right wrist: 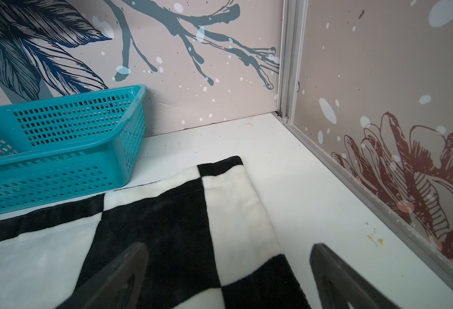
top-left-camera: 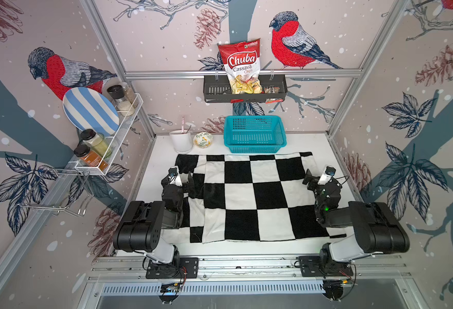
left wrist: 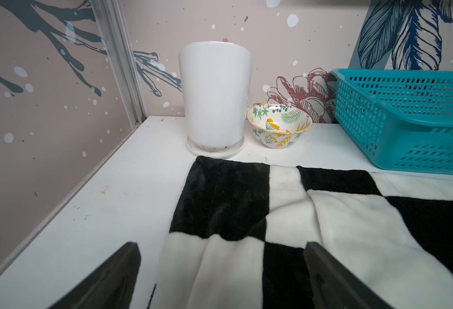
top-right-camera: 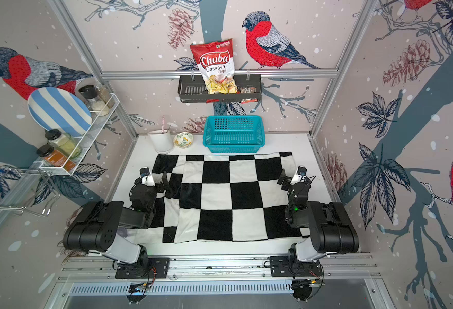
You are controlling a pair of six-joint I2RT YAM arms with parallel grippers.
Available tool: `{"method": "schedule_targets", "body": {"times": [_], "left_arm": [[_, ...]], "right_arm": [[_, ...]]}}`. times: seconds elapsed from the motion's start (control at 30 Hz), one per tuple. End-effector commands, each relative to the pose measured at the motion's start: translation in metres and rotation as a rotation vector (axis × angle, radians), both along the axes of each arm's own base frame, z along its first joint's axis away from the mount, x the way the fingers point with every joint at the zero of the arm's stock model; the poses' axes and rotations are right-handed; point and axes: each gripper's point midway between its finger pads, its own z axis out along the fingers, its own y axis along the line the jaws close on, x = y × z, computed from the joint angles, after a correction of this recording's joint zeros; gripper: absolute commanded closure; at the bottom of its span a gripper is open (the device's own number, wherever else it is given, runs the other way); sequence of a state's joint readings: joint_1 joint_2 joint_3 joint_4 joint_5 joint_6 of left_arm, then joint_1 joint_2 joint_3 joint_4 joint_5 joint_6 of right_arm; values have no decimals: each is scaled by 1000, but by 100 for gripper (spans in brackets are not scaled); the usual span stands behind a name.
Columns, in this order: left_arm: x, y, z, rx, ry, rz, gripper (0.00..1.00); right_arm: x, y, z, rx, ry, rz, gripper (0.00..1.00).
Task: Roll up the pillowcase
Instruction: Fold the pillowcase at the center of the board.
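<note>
Top views, pillowcase (top-left-camera: 246,195) flat, black-and-white checks, left edge folded over

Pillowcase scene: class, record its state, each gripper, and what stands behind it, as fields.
pillowcase: black-and-white checks, spread flat on the table, not yet rolled
left gripper: open, at its left edge, holding nothing
right gripper: open, at its right edge, holding nothing
behind it: white pot, patterned bowl, teal basket

Left pillowcase (top-left-camera: 246,195) edge beneath left arm (top-left-camera: 142,227)
</note>
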State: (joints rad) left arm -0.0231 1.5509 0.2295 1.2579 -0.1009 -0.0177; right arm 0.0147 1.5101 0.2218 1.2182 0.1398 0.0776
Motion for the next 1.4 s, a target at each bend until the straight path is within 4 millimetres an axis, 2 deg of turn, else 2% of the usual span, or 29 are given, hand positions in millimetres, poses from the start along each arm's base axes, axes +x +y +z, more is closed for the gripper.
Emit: {"method": "schedule_targets", "body": {"times": [0.0,0.7,0.77,0.87,0.97,1.03,1.1,1.17,1.23,1.27,1.37], "left_arm": [[2,-1,11,12,-42,-11,2],[2,-2,11,9,-44,-15,2],[1,4,13,3,-52,20,2],[-5,28,22,-34,-68,166,2],[6,24,38,-20,-26,148,2],[15,34,49,-89,38,221,2],[25,38,68,-160,83,269,2],[31,37,76,-199,114,272,2],[40,31,79,-225,133,234,3],[44,29,78,-235,147,222,4],[60,26,61,-249,231,211,9]], "right_arm": [[1,0,4,-7,-13,-3,0],[1,-1,4,-6,-13,-2,0],[0,-1,6,-7,-21,-6,0],[-6,-17,26,0,-57,-127,0],[0,-20,41,33,-3,-158,0],[3,-25,62,99,-32,-191,0],[5,-31,78,201,-63,-225,0],[7,-37,86,308,-68,-265,0],[12,-44,89,413,-59,-303,0],[18,-41,92,421,-43,-257,0],[32,-32,96,410,2,-193,0]]}}
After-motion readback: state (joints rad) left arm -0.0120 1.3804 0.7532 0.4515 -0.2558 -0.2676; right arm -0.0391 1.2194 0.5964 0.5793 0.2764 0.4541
